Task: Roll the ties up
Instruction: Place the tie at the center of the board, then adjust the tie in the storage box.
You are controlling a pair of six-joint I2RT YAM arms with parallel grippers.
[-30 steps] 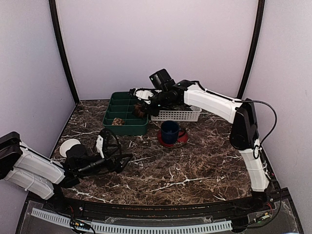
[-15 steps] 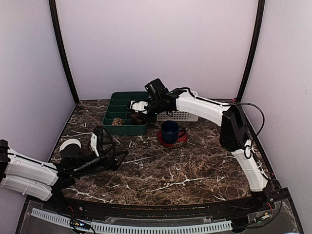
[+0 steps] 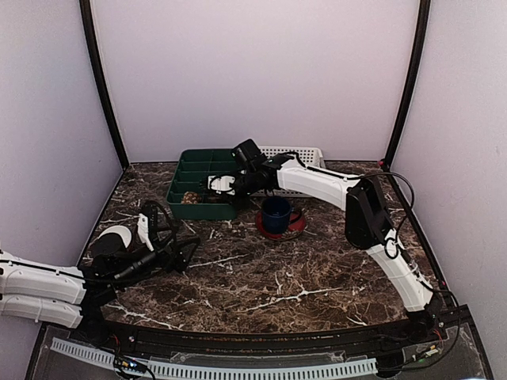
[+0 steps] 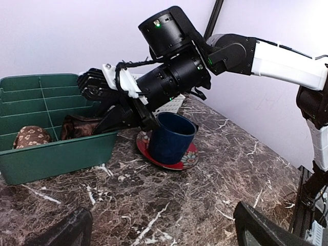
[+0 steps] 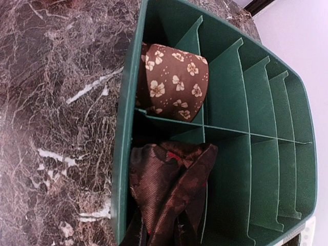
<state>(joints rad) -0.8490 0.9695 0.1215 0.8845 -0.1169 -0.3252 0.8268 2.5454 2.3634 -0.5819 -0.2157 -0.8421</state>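
Right gripper (image 5: 158,237) clamps the crumpled brown tie (image 5: 171,179) in the green tray (image 5: 230,102); we fear it unfurls on release. Left gripper (image 3: 170,236) gapes empty.

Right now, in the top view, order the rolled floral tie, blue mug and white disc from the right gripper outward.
1. Rolled floral tie, in the tray beside the right gripper.
2. Blue mug, to the right.
3. White disc, far left.
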